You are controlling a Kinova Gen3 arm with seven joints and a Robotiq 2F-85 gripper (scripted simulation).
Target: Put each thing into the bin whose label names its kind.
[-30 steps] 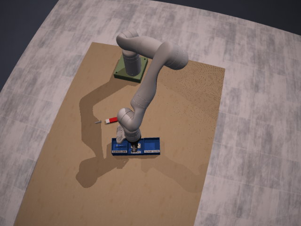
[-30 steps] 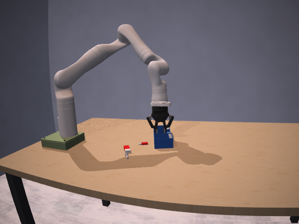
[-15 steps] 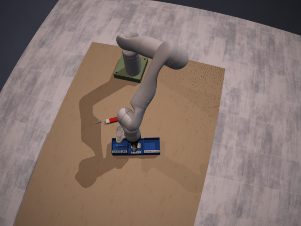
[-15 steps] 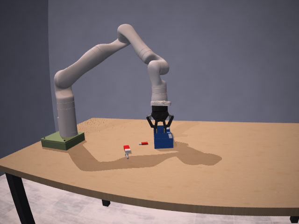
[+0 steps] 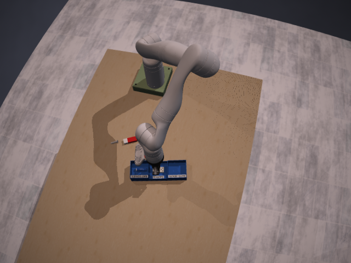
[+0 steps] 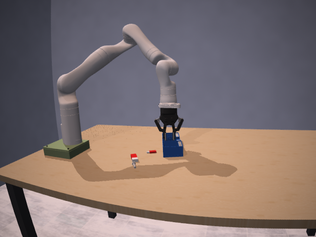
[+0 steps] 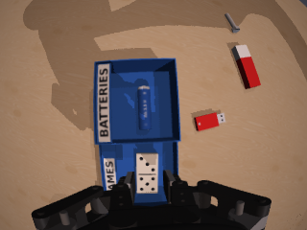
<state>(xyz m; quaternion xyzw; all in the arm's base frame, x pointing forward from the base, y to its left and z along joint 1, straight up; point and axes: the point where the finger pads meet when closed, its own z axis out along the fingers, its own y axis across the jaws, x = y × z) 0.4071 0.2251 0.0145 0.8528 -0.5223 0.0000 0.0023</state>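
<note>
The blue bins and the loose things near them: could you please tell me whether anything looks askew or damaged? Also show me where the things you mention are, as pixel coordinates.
Nothing stands out. The blue bins (image 5: 177, 168) (image 6: 172, 150) (image 7: 177, 101) stand level, with the battery (image 5: 140, 170) (image 7: 144, 107) under BATTERIES and the domino (image 5: 162, 169) (image 7: 147, 165) under GAMES. The red-and-white block (image 5: 131, 139) (image 6: 134, 157) (image 7: 247, 68), USB stick (image 6: 152, 151) (image 7: 207, 121) and bolt (image 5: 114, 142) (image 6: 134, 165) (image 7: 231, 22) outside show no visible damage.
</note>
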